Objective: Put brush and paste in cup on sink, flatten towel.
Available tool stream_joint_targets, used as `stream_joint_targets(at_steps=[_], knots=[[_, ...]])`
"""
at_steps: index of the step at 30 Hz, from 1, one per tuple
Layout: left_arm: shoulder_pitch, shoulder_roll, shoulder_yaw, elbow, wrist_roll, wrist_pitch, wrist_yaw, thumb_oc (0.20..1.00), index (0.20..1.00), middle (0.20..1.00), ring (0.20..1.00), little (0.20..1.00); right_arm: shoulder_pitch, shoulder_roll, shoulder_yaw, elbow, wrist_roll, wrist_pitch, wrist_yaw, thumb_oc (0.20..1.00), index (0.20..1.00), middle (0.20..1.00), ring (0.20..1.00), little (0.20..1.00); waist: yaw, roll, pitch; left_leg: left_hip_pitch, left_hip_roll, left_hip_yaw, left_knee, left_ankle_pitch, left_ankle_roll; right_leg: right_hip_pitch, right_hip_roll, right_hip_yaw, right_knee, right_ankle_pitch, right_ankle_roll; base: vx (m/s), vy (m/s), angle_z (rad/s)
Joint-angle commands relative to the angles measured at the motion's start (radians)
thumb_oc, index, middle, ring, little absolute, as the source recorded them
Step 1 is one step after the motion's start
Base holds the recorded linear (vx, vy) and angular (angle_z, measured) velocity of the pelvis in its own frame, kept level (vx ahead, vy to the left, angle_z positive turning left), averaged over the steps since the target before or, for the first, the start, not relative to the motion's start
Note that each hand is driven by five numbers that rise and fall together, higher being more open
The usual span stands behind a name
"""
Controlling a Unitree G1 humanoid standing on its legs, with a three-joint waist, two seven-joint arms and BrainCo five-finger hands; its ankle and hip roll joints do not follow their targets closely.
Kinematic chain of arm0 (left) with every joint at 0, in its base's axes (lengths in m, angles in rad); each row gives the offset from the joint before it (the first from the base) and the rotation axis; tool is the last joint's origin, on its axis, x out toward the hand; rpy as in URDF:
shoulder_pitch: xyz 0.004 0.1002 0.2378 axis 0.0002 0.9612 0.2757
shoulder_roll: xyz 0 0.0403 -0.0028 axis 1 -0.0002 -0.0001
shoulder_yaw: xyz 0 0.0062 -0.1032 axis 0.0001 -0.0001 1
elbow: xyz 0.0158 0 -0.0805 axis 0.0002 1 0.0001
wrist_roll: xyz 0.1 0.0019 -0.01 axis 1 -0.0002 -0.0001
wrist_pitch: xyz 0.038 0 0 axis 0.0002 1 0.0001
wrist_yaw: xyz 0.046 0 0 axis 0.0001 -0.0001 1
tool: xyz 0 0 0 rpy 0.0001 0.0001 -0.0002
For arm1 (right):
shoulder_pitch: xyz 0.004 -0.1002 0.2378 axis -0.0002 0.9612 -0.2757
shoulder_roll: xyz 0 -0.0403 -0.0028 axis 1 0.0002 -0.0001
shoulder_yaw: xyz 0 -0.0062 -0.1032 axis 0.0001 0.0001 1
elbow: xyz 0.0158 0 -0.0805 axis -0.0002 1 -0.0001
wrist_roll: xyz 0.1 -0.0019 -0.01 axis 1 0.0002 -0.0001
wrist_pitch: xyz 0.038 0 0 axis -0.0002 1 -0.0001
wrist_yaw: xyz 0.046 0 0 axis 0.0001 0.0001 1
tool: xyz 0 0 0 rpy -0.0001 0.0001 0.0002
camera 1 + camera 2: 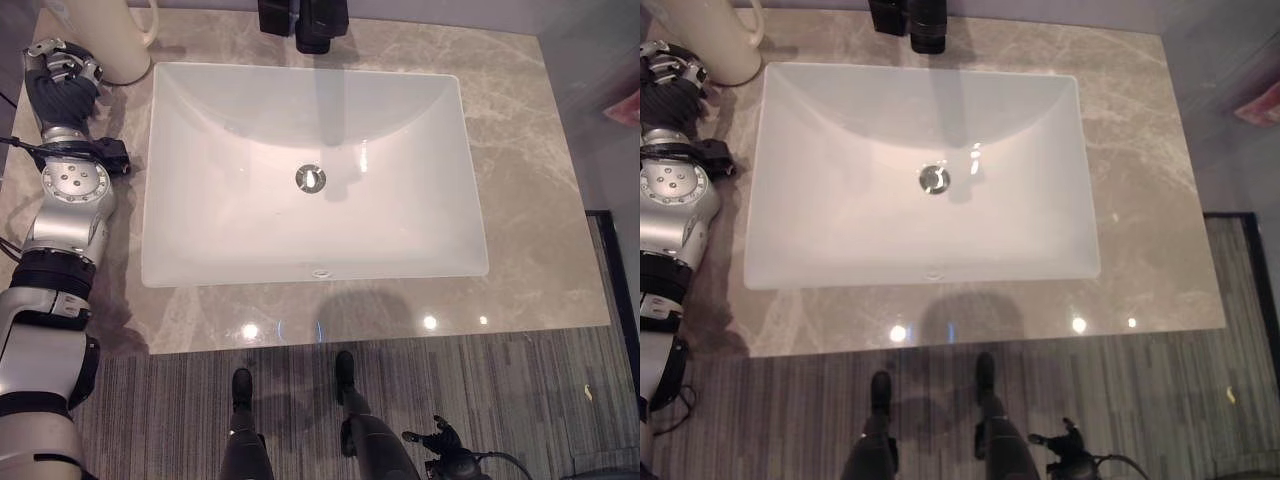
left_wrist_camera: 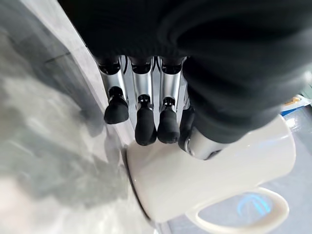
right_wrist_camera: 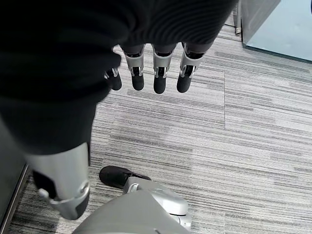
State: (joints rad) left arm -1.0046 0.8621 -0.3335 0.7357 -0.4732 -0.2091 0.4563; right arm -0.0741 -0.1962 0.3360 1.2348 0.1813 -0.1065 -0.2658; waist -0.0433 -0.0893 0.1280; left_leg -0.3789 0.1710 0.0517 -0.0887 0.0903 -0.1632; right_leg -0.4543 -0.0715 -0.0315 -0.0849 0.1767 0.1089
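A cream cup (image 1: 112,42) with a handle stands on the grey marble counter (image 1: 530,150) at the far left corner, left of the white basin (image 1: 200,250). My left hand (image 1: 62,75) rests on the counter just in front of the cup. In the left wrist view its fingers (image 2: 145,122) are curled and hold nothing, their dark tips close to the cup's (image 2: 204,180) base. My right hand (image 3: 159,78) hangs low over the striped floor in front of the counter, fingers relaxed and empty.
A black faucet (image 1: 312,22) stands at the back edge above the basin, whose drain (image 1: 311,179) sits in the middle. A pink object (image 1: 625,105) shows at the far right edge, beyond the counter.
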Motion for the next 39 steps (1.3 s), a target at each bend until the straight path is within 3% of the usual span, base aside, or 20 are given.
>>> stream_joint_targets(at_steps=[1, 12, 21, 23, 32, 36, 39], knots=[[-0.035, -0.01, -0.062, 0.115, -0.009, 0.004, -0.003, 0.2, 0.2, 0.2, 0.2, 0.2, -0.018, -0.019, 0.01, -0.014, 0.017, -0.004, -0.023, 1.0, 1.0, 1.0, 1.0, 1.0, -0.016, 0.019, 0.025, -0.001, -0.017, 0.08, 0.001, 0.03, 0.015, 0.067, -0.044, 0.009, -0.002, 0.0, 0.09, 0.0, 0.0, 0.0], [-0.148, -0.02, -0.119, 0.255, -0.049, 0.018, -0.033, 0.2, 0.2, 0.2, 0.2, 0.2, -0.008, -0.021, 0.031, -0.006, 0.019, -0.005, -0.019, 1.0, 1.0, 1.0, 1.0, 1.0, -0.027, 0.014, 0.022, -0.012, -0.016, 0.082, 0.001, 0.033, 0.017, 0.053, -0.041, 0.008, -0.002, 0.006, 0.092, 0.0, 0.0, -0.01], [-0.033, -0.014, -0.06, 0.147, -0.155, -0.005, -0.072, 0.2, 0.2, 0.2, 0.2, 0.2, -0.015, -0.026, 0.028, 0.006, 0.002, 0.012, -0.014, 1.0, 1.0, 1.0, 1.0, 1.0, -0.005, 0.023, 0.016, 0.001, -0.022, 0.079, 0.001, 0.028, 0.018, 0.069, -0.046, 0.002, -0.002, 0.0, 0.089, 0.0, 0.0, 0.0], [0.071, 0.029, 0.002, 0.095, -0.216, -0.017, -0.103, 0.2, 0.2, 0.2, 0.2, 0.2, -0.024, -0.031, 0.019, 0.001, -0.003, 0.016, -0.008, 1.0, 1.0, 1.0, 1.0, 1.0, 0.015, 0.029, 0.013, 0.008, -0.022, 0.077, 0.001, 0.027, 0.017, 0.075, -0.047, -0.001, -0.002, -0.003, 0.087, 0.0, 0.0, 0.0], [0.108, 0.052, 0.054, 0.115, -0.327, -0.019, -0.144, 0.2, 0.2, 0.2, 0.2, 0.2, -0.028, -0.044, 0.012, -0.004, -0.011, 0.025, 0.0, 1.0, 1.0, 1.0, 1.0, 1.0, 0.022, 0.031, 0.012, 0.005, -0.02, 0.075, 0.001, 0.027, 0.015, 0.074, -0.046, -0.011, -0.002, -0.006, 0.089, 0.0, 0.003, 0.01], [-0.088, 0.039, -0.035, 0.302, -0.295, 0.002, -0.136, 0.2, 0.2, 0.2, 0.2, 0.2, -0.002, -0.045, 0.047, 0.002, -0.025, 0.023, 0.015, 1.0, 1.0, 1.0, 1.0, 1.0, -0.014, -0.022, -0.007, 0.007, -0.005, 0.073, 0.001, 0.019, 0.014, 0.083, -0.036, -0.016, -0.002, 0.003, 0.098, 0.03, -0.009, -0.01], [-0.144, 0.03, -0.08, 0.348, -0.274, 0.016, -0.15, 0.2, 0.2, 0.2, 0.2, 0.2, 0.004, -0.034, 0.077, 0.006, -0.038, 0.022, 0.029, 1.0, 1.0, 1.0, 1.0, 1.0, -0.022, -0.032, -0.005, 0.003, -0.003, 0.075, 0.001, 0.015, 0.016, 0.078, -0.034, -0.009, -0.002, 0.009, 0.1, 0.01, 0.034, 0.03]])
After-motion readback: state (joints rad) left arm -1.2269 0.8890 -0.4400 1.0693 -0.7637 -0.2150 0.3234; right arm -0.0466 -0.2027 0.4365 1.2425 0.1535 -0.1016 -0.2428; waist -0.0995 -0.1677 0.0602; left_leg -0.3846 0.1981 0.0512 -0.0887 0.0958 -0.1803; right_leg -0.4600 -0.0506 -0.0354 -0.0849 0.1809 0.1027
